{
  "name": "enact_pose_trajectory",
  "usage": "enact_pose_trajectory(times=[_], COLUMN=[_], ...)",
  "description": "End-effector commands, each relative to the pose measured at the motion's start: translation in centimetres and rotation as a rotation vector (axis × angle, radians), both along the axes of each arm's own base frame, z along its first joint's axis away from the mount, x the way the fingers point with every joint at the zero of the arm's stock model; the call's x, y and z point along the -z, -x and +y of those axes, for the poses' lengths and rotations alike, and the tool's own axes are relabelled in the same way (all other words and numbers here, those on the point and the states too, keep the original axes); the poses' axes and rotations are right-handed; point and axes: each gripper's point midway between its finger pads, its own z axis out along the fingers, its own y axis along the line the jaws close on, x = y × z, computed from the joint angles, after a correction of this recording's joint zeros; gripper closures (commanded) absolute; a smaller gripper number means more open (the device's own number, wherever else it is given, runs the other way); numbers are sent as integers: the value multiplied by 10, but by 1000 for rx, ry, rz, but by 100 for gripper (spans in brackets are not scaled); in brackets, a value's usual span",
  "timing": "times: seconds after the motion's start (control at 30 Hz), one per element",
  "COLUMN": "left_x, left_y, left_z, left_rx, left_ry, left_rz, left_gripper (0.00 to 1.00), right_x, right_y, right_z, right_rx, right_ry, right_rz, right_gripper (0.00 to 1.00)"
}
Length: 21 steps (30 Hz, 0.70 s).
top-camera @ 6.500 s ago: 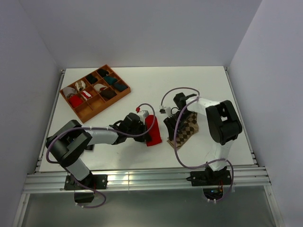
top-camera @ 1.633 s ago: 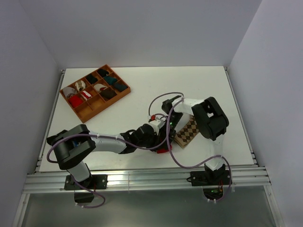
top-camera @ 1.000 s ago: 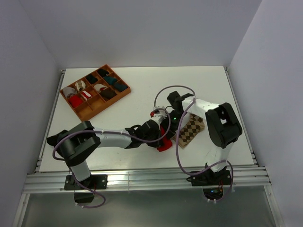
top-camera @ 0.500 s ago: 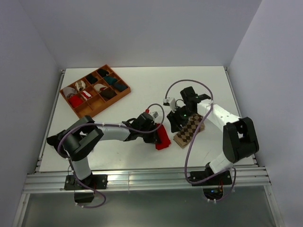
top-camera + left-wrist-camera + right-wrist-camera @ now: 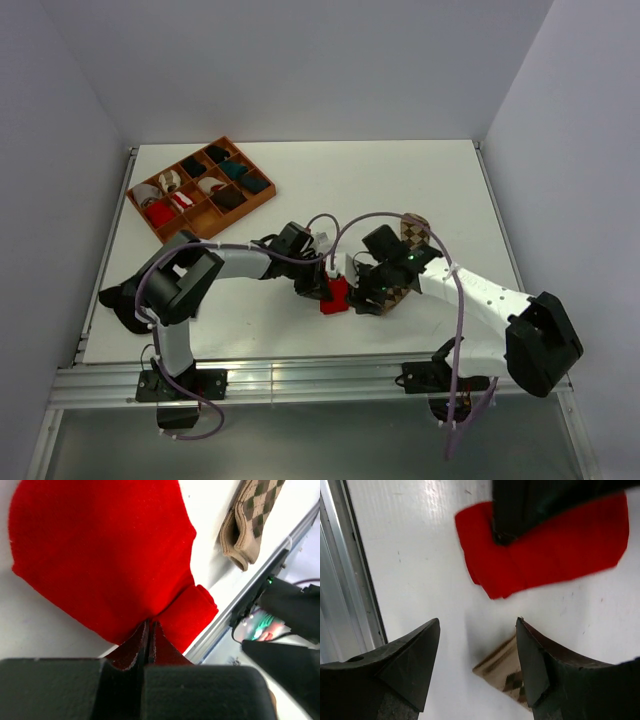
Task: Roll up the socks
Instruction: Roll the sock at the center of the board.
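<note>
The red sock (image 5: 333, 294) lies flat near the table's front edge, one end folded over (image 5: 187, 615). My left gripper (image 5: 149, 630) is shut on the red sock's edge beside that fold. It shows in the right wrist view (image 5: 545, 555) with the left gripper's black finger on it. The argyle sock (image 5: 404, 270) lies just right of it; its cuff end shows in the left wrist view (image 5: 247, 525) and the right wrist view (image 5: 502, 672). My right gripper (image 5: 477, 645) is open and empty, hovering over the bare table between the two socks. No white patch is visible.
An orange divided tray (image 5: 263, 199) with black, teal, white and red sock rolls stands at the back left. The table's metal front rail (image 5: 345, 580) runs close to both grippers. White walls close in the left, back and right sides.
My right arm has moved up a little, its gripper now over the table by the argyle cuff. My left gripper has drawn the red sock slightly left, still gripping it.
</note>
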Motion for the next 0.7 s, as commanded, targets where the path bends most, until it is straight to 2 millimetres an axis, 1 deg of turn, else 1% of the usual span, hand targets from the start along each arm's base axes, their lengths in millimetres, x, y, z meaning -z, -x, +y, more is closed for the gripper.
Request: enact_pose_trajectory(times=[0.0,0.1,0.17,0.23,0.3,0.37,0.4,0.43,0.67], left_x=[68,68,66,66,67,68,69,69,69], left_y=[39,40,38,39,40,39,40,40,39], left_z=[62,62,60,59,59,60,61,60,62], left_rx=[45,51,56,63,68,71,73,73,75], left_ry=[-297,-287,-273,-268,-263,-261,-263,-260,-251], left_rz=[147,167,171,183,195,201,207,207,211], left_gripper=[100,100,100,100,100,100,100,100,100], right_x=[-11,-7,-2,3,8,11,16,19,35], right_y=[-9,-6,-9,-5,-6,-3,-2,2,0], right_z=[24,33,37,41,43,49,48,51,57], right_rx=[-80,-119,-130,-158,-163,-189,-194,-214,-232], right_ry=[-31,-17,-3,10,22,26,42,50,113], right_rz=[-174,-209,-235,-245,-274,-306,-315,-320,-389], right_gripper=[30,30,30,30,30,30,30,30,30])
